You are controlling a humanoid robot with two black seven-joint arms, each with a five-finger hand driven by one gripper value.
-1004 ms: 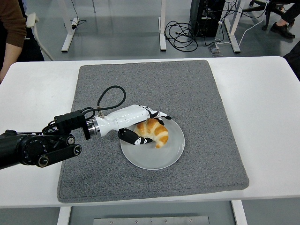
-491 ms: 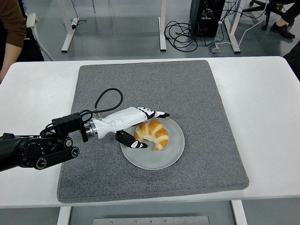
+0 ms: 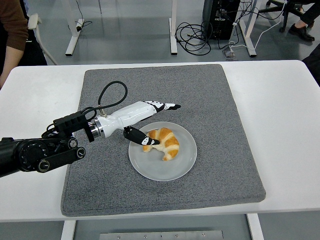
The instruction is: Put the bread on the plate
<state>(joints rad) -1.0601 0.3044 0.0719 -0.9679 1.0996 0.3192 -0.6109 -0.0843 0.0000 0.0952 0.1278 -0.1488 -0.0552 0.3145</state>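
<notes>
Bread [image 3: 163, 142], a golden croissant, lies on the plate [image 3: 165, 169], near the plate's middle, with its curved back turned to the far edge of the table [image 3: 280, 110]. The plate is white and round and sits on the grey mat [image 3: 220, 145], a little nearer the mat's near edge than its far edge and roughly midway between its left and right edges. The mat covers the middle of the white table.

The left hand [image 3: 145, 120] reaches in from the table's left edge, its black forearm low over the mat's near-left part and its white hand stretched out over the plate's far-left rim. Its fingers [image 3: 167, 106] are held out straight and spread away from the thumb [image 3: 142, 137], so the hand is wide and grips nothing. The fingers point toward the mat's right edge and lie beyond the bread, clear of it. The thumb's dark tip hangs at the bread's left end; whether it touches the crust cannot be told. A black cable [image 3: 111, 92] loops up from the wrist over the mat.

A person's brown sleeve [image 3: 12, 25] shows at the far-left corner, beyond the table.
</notes>
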